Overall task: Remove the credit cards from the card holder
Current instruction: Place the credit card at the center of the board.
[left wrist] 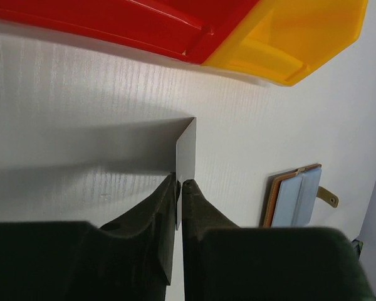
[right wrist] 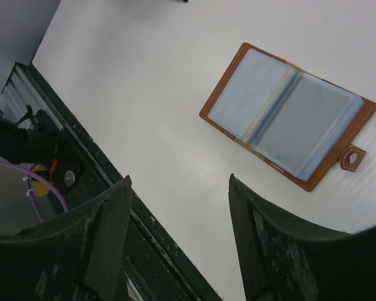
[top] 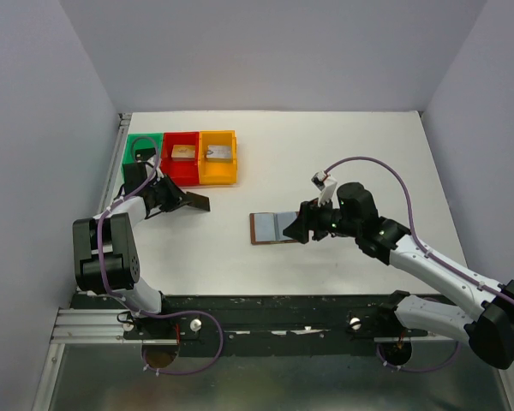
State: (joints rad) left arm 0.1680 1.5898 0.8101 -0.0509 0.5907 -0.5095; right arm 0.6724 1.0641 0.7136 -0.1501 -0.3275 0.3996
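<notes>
Pinching a dark credit card (left wrist: 186, 150) on edge, the left gripper (left wrist: 178, 187) has its fingers nearly together, one on each flat face of the card, which juts straight out ahead of the tips. Its own wrist view shows this narrow grip plainly; the overhead view gives only a dark sliver past the fingers. Beyond the card's far end sit the red bin (left wrist: 113, 25) and the orange bin (left wrist: 301, 37). The green bin (top: 133, 141), beside the red one, appears only from above. Off to this gripper's right, well apart, the card holder (right wrist: 288, 113) lies open flat on the table (right wrist: 144, 75).

The right gripper (right wrist: 178, 182) stands wide apart and holds nothing. From above it seems to sit at the holder's edge. Its wrist view, however, shows the holder ahead of the fingertips and clear of them, pale blue-grey sleeves up, with the snap tab (right wrist: 353, 157) sticking out of one side. Whether any cards lie in the sleeves cannot be told.
</notes>
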